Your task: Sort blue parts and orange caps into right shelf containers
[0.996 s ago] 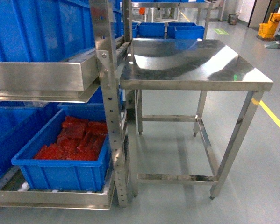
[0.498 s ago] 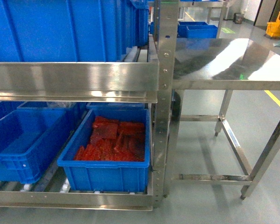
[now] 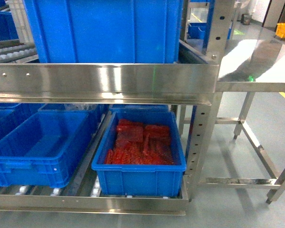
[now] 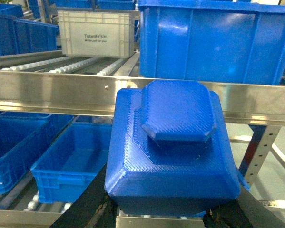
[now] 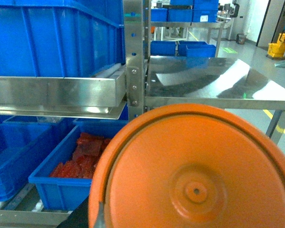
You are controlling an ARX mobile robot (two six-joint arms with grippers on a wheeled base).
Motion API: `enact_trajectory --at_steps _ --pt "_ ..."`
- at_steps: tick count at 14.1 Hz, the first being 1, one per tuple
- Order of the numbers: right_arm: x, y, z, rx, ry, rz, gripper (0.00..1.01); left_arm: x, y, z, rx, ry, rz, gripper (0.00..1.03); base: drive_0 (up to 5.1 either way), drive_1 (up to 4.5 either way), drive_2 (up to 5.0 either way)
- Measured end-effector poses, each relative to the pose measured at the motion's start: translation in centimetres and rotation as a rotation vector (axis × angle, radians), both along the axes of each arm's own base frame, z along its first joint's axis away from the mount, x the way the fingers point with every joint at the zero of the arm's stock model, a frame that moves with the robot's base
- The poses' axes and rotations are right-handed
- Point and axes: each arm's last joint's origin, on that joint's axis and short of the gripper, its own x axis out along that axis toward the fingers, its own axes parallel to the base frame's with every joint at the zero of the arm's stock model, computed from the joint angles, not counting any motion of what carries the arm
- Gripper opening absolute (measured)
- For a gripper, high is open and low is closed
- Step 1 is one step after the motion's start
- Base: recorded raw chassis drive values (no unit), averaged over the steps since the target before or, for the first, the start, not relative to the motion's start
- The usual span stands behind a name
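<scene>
A blue part (image 4: 173,147), a stepped, ribbed block, fills the left wrist view, and my left gripper (image 4: 161,216) is shut on it from below, with dark fingers (image 4: 87,206) showing at its lower left and right. An orange cap (image 5: 194,175), round with a small centre hole, fills the right wrist view; my right gripper is shut on it and almost wholly hidden behind it. On the lower shelf a blue container (image 3: 137,173) holds red-orange pieces (image 3: 140,142), with an empty blue container (image 3: 33,166) to its left. Neither gripper shows in the head view.
A large blue crate (image 3: 104,28) stands on the upper shelf above a steel rail (image 3: 99,80). A perforated steel post (image 3: 201,137) bounds the rack on the right. Beyond it stands a steel table (image 3: 256,85). A white crate (image 4: 94,33) sits further back.
The head view has swung left: the rack and the container with red-orange pieces moved from the left edge towards the middle, and the steel table slid to the right edge.
</scene>
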Motion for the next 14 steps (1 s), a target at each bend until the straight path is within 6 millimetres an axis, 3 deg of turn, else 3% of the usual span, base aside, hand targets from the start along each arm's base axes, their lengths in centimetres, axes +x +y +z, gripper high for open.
enact_trajectory --at_steps 14 --pt "0.0 0.0 -0.06 0.0 0.006 0.0 0.44 0.0 0.0 -0.03 0.0 0.004 0.0 0.4 -5.1 2.38 2.4"
